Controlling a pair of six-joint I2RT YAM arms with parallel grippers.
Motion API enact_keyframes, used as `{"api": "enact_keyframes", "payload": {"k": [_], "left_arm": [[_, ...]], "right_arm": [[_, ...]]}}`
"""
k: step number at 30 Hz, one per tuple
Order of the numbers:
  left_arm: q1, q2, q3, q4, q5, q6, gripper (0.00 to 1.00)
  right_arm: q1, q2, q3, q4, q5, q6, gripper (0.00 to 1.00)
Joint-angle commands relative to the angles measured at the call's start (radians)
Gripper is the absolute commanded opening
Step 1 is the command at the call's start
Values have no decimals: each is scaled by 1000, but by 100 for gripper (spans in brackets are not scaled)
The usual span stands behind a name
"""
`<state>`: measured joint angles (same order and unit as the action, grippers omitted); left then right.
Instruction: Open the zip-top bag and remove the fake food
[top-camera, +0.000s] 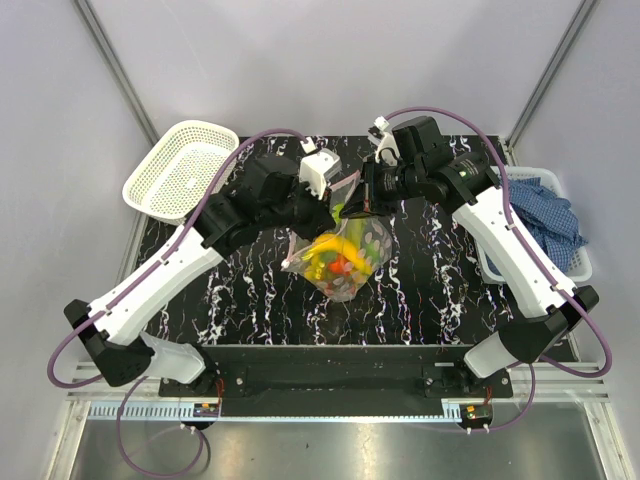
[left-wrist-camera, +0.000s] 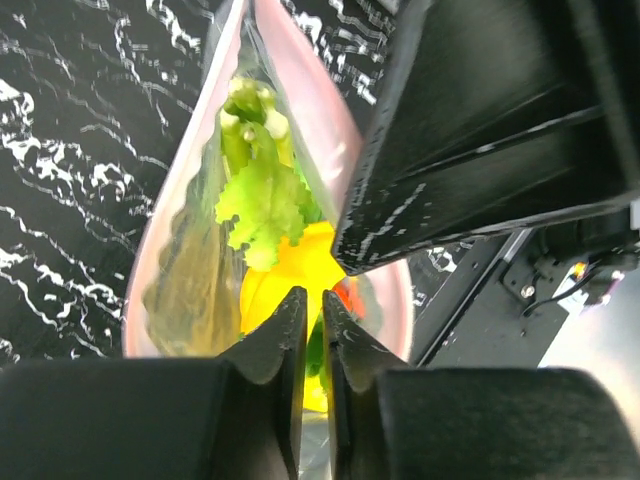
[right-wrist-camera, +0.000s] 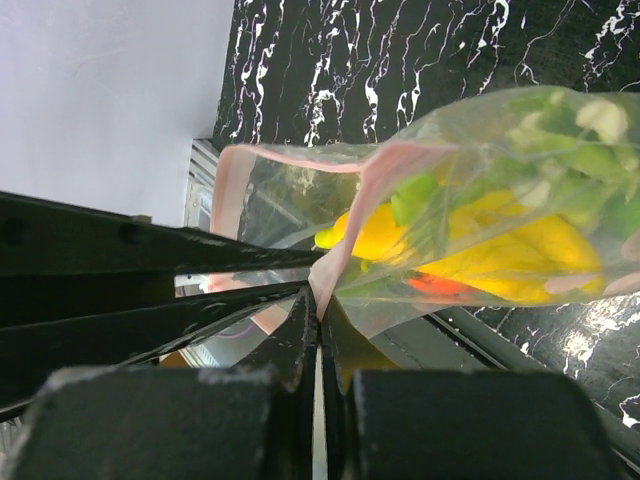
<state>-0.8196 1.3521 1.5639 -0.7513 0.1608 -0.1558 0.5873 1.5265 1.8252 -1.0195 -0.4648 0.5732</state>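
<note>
- Here, left fingers (left-wrist-camera: 288, 335): nearly closed, a thin slit between them, empty at the open mouth of the bag (left-wrist-camera: 190, 250).
- Right fingers (right-wrist-camera: 298, 335): pressed shut on a pink zip strip (right-wrist-camera: 345, 240).
- Bag: mouth open between both arms, over the dark marbled surface (top-camera: 250, 300), toy food (left-wrist-camera: 300, 265) inside.

One zip-top bag (top-camera: 345, 278). Fake food (top-camera: 335, 250): count unclear. Two white baskets (top-camera: 180, 170) (top-camera: 583, 265). One blue cloth (top-camera: 550, 215).
</note>
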Motion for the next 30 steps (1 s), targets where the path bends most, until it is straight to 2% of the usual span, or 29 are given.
{"api": "enact_keyframes", "payload": {"k": [1, 5, 13, 24, 30], "left_arm": [[-1, 8, 44, -17, 29, 35, 20], [0, 19, 35, -51, 36, 47, 32], [2, 2, 27, -88, 11, 39, 30], [2, 47, 16, -174, 114, 76, 36], [2, 42, -37, -175, 129, 53, 47]], "right_arm": [[8, -11, 29, 42, -49, -18, 0], [8, -20, 13, 44, -58, -26, 0], [6, -23, 2, 52, -72, -35, 0], [6, -35, -20, 68, -89, -29, 0], [8, -51, -37, 76, -89, -27, 0]]}}
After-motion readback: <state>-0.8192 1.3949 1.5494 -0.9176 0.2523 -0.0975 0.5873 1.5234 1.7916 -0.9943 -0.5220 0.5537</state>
